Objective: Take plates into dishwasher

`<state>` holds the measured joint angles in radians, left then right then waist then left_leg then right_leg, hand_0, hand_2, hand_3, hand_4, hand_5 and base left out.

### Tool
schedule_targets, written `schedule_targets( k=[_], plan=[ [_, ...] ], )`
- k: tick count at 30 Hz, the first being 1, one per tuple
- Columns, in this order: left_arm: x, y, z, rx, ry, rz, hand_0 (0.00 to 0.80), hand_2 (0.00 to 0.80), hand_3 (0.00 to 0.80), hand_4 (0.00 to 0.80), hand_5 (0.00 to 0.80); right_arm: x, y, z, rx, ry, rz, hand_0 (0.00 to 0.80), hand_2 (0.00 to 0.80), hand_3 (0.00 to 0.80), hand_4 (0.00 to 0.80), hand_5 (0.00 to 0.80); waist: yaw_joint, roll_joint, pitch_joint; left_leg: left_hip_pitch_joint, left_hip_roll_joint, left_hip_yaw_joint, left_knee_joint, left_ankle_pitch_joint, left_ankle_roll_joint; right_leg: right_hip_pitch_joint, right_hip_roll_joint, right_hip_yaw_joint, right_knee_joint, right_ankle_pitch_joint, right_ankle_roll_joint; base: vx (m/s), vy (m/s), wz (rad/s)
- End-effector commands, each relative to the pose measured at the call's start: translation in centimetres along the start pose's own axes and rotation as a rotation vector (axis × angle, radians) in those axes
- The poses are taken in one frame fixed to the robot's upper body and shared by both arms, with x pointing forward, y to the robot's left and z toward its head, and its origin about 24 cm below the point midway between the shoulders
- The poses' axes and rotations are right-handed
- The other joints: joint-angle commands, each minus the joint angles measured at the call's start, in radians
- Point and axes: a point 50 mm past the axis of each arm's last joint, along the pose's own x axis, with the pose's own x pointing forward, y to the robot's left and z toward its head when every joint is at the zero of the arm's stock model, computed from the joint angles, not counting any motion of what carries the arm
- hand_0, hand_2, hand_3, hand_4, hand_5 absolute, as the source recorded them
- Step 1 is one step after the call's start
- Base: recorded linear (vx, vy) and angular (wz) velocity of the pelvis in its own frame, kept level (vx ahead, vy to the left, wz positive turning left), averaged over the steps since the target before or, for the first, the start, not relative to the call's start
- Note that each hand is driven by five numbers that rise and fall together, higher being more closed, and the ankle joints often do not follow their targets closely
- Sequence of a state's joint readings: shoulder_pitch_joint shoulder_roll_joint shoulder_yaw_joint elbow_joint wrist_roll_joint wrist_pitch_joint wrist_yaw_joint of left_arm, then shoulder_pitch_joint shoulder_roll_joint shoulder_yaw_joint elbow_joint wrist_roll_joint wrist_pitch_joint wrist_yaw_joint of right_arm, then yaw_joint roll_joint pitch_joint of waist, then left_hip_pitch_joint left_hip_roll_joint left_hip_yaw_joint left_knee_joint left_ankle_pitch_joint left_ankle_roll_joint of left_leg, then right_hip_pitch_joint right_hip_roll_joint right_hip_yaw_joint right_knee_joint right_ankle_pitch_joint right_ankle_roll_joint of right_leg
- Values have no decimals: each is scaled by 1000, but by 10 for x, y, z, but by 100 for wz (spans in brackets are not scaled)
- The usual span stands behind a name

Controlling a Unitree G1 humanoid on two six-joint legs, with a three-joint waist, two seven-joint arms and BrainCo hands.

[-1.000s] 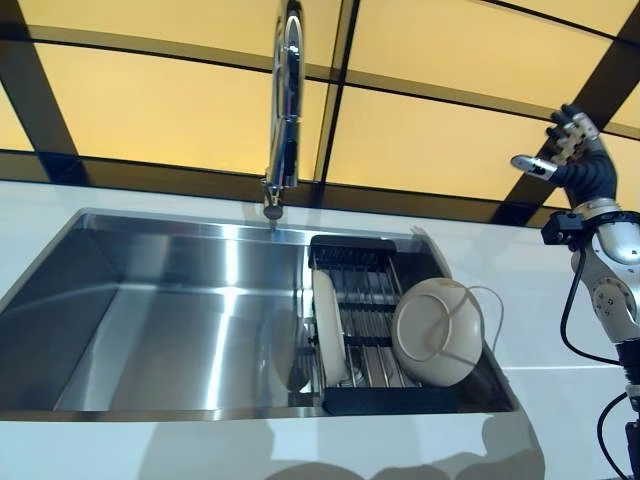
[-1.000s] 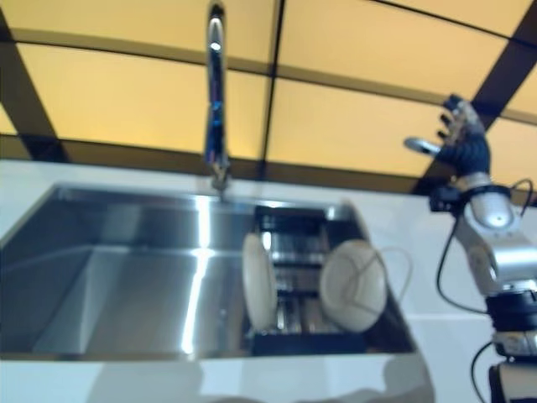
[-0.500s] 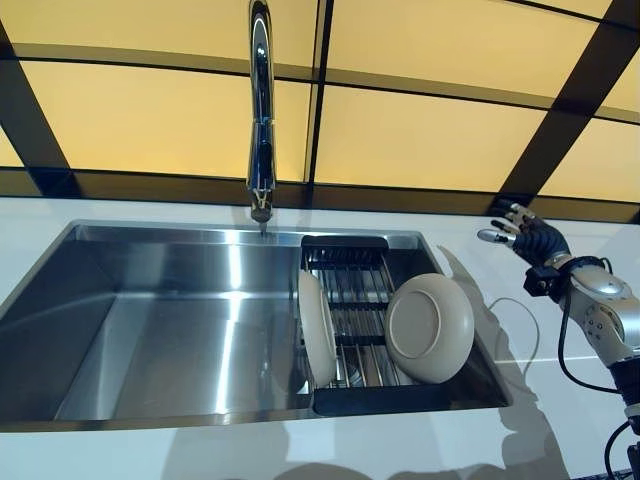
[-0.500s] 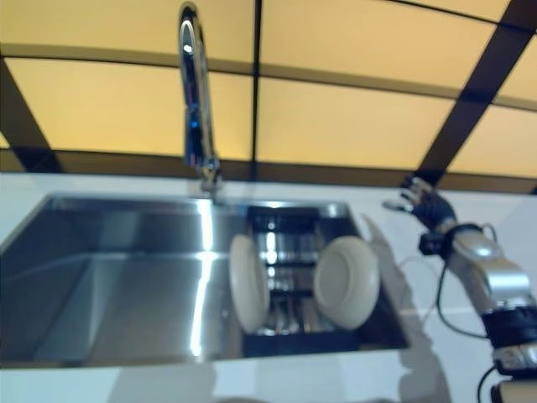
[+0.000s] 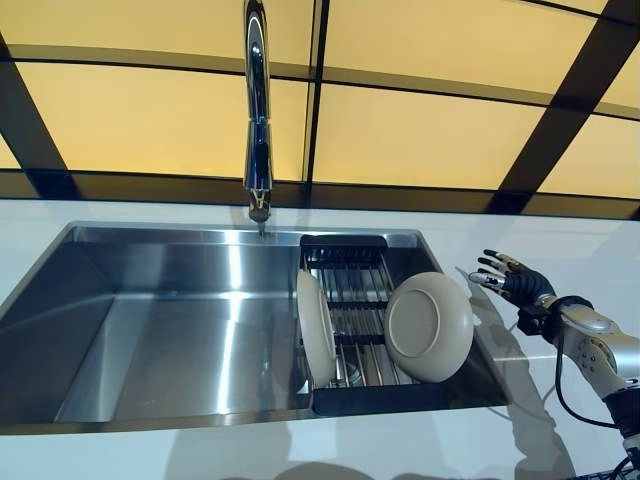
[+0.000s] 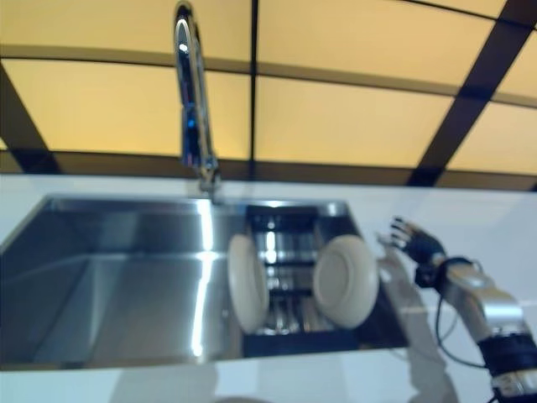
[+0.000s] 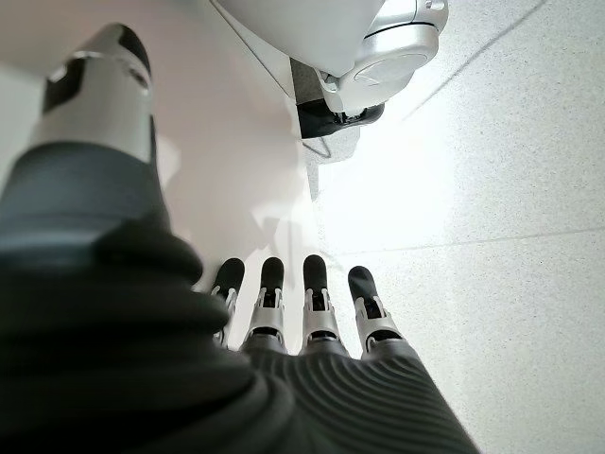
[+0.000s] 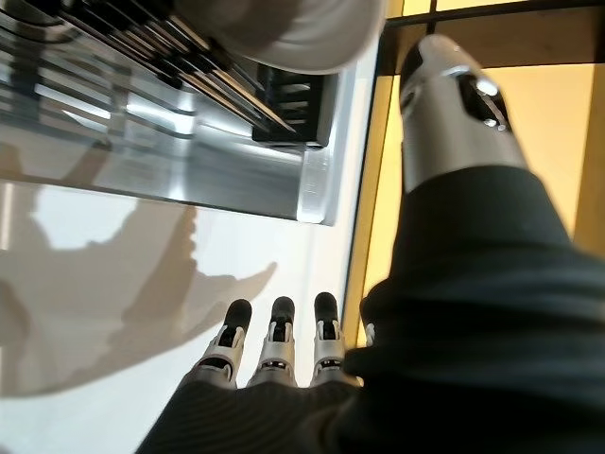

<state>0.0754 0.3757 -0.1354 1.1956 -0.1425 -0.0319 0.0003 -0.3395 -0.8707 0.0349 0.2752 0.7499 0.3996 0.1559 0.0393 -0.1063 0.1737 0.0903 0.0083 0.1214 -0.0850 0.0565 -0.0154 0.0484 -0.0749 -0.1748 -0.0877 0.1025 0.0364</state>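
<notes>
Plates: I see two in the dark rack (image 5: 345, 400) at the sink's (image 5: 150, 320) right end, one plate (image 5: 316, 330) on edge, the other plate (image 5: 428, 327) leaning. My right hand (image 5: 512, 284) hovers over the counter (image 5: 560, 250) beside it, fingers spread, empty. My left hand (image 7: 302, 322) hangs relaxed over the floor.

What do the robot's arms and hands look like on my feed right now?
The right arm is silver-grey metal with rounded joint housings. The right hand has a dark ribbed cover over its back and wrist, and silver fingers with dark tips. The left hand shows the same ribbed cover, silver dark-tipped fingers in a row and a thick silver thumb.
</notes>
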Motion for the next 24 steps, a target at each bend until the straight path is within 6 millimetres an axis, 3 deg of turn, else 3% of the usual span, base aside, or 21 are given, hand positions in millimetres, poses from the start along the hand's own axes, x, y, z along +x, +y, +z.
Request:
schedule_targets(
  k=[1, 10, 19, 24],
  plan=[
    [4, 4, 42, -2, -159, 13, 0, 0, 0, 0, 0, -7, -1, 28, -6, -130, 28, 0, 0, 0, 0, 0, -19, -10, -8, -12, 6, -38, 19, -47, -10, 32, -6, -3, 77, -83, 49, 0, 0, 0],
    [3, 8, 37, -5, -146, 21, 0, 0, 0, 0, 0, -14, 7, 22, 66, -112, 106, 0, 0, 0, 0, 0, -32, -13, -16, -9, 6, -27, 15, -52, -6, 31, -4, 5, 72, -82, 54, -1, 3, -1],
    [4, 5, 42, 4, -161, 12, 0, 0, 0, 0, 0, -18, 30, -8, 126, -54, 207, 0, 0, 0, 0, 0, -41, -16, -13, -9, 6, -19, 11, -56, 0, 27, 1, 13, 67, -76, 60, 0, 0, 0],
    [4, 5, 42, 4, -159, 12, 0, 0, 0, 0, 0, -20, 36, -14, 146, -35, 250, 0, 0, 0, 0, 0, -45, -18, -15, -8, 6, -17, 10, -57, 1, 27, 2, 15, 63, -73, 61, -4, -4, -2]
  ],
)
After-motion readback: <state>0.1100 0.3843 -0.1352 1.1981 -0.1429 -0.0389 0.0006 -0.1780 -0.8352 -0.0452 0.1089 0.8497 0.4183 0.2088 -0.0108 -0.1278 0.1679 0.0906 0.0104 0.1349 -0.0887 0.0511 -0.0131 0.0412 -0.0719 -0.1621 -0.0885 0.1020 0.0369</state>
